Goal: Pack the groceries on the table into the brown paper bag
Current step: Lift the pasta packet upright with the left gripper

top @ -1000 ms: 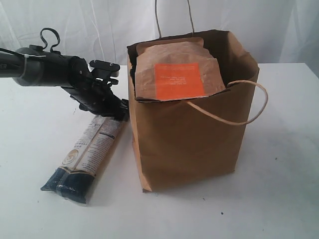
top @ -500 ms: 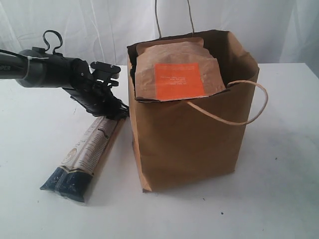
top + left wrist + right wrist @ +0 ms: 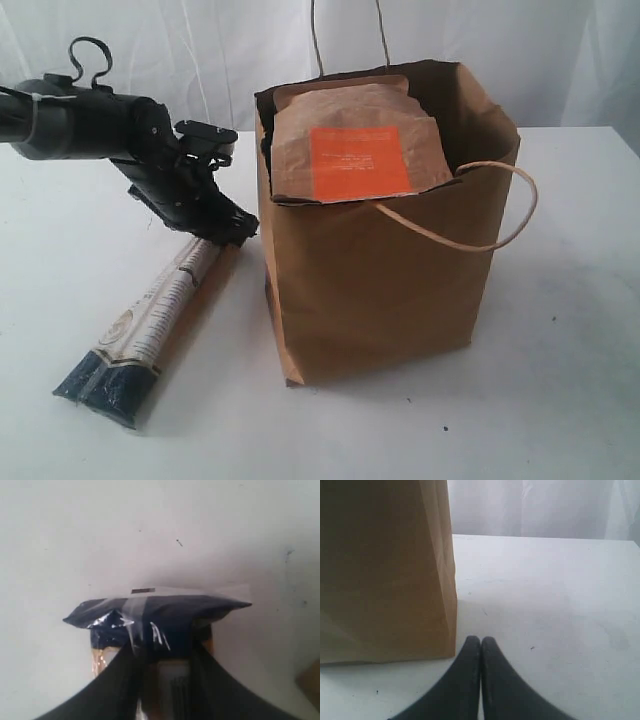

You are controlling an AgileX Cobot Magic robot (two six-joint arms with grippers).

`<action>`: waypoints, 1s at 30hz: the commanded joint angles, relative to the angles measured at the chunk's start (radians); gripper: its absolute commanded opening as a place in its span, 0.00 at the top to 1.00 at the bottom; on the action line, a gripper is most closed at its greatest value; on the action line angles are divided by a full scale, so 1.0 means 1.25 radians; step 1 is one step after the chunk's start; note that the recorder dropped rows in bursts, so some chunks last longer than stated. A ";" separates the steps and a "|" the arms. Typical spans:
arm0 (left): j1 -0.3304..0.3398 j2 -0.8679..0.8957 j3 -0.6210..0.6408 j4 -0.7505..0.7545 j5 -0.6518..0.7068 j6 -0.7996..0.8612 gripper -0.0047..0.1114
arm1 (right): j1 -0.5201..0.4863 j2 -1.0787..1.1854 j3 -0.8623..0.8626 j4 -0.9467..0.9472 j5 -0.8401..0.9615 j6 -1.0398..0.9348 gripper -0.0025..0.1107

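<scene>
The long dark-blue-and-beige pasta packet (image 3: 155, 315) lies slanted on the white table (image 3: 570, 390), left of the brown paper bag (image 3: 390, 290). My left gripper (image 3: 226, 232) is closing on the packet's far end, right beside the bag's left wall. In the left wrist view the packet (image 3: 160, 612) runs away between the dark fingers (image 3: 120, 680), with my gripper (image 3: 165, 657) closing round it. A brown orange-labelled pouch (image 3: 358, 150) stands inside the bag, its top showing. My right gripper (image 3: 481, 642) is shut and empty, low over the table beside the bag (image 3: 385, 565).
The bag's twine handle (image 3: 500, 235) loops out over its front right side, and another handle (image 3: 348, 30) rises at the back. A white curtain (image 3: 200, 50) hangs behind the table.
My left gripper has partly closed on the pasta packet's end. The packet's free dark-blue end has slid left and nearer the front edge, and the arm has risen slightly.
</scene>
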State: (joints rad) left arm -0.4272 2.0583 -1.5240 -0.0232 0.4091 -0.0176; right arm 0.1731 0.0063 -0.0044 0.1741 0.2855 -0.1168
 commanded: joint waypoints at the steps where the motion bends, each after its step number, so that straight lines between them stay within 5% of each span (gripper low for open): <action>1: 0.022 -0.098 -0.002 0.026 0.044 -0.004 0.95 | -0.004 -0.005 0.004 -0.005 -0.009 0.001 0.98; 14: 0.079 -0.308 -0.002 0.027 0.110 -0.008 0.95 | -0.004 -0.005 0.004 -0.005 -0.008 0.000 0.98; 30: 0.084 -0.548 -0.008 0.026 0.151 -0.003 0.95 | -0.004 -0.005 0.004 -0.005 -0.008 0.000 0.98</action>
State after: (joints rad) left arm -0.3265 1.4430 -1.5217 0.0121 0.6394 -0.0208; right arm 0.1731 0.0063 -0.0044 0.1741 0.2855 -0.1168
